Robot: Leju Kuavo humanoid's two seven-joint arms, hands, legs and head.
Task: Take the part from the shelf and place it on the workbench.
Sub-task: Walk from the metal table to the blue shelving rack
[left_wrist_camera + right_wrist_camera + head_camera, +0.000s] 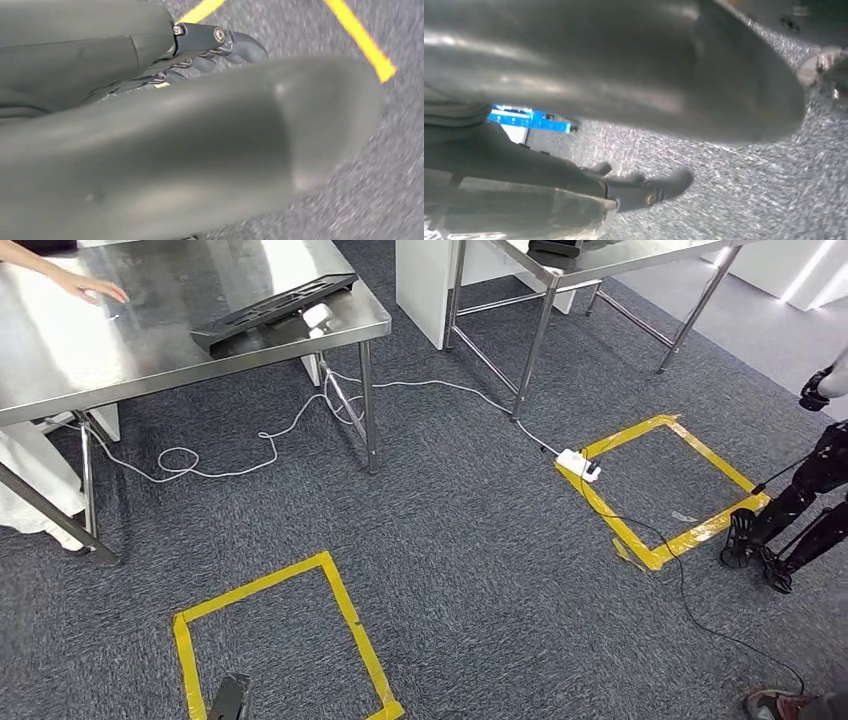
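where the workbench (150, 350) stands | black part (270, 308) on top

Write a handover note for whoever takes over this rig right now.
Left hand: hangs over carpet near yellow tape, fingers apart, holds nothing.
Right hand: over carpet, nothing seen in it.
Things: a black flat tray lies on the steel table, a person's hand nearby.
Done: cannot tell whether that tray is the part.
Left: if not, go to the shelf, fetch the part and set it down.
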